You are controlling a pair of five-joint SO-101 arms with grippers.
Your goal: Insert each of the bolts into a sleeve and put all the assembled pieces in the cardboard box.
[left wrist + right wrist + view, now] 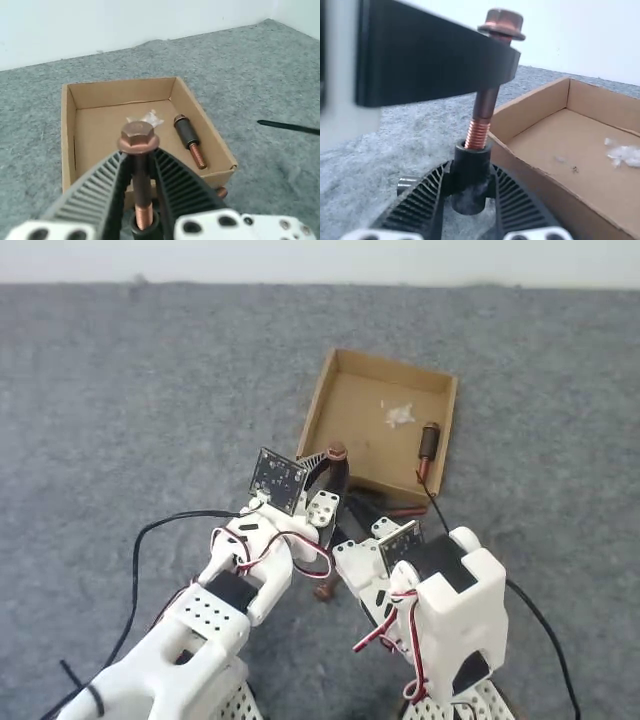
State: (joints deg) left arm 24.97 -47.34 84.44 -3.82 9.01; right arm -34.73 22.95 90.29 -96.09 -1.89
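Copper-coloured, with a flanged hexagonal head and a threaded tip, the bolt (pixel 140 175) stands upright with the left gripper (pixel 139 155) closed around its shank. Its tip sits at the mouth of a black sleeve (pixel 470 180), which the right gripper (pixel 470 172) clamps from below. Just beyond lies the cardboard box (pixel 322 395), holding one assembled piece (pixel 428 445).
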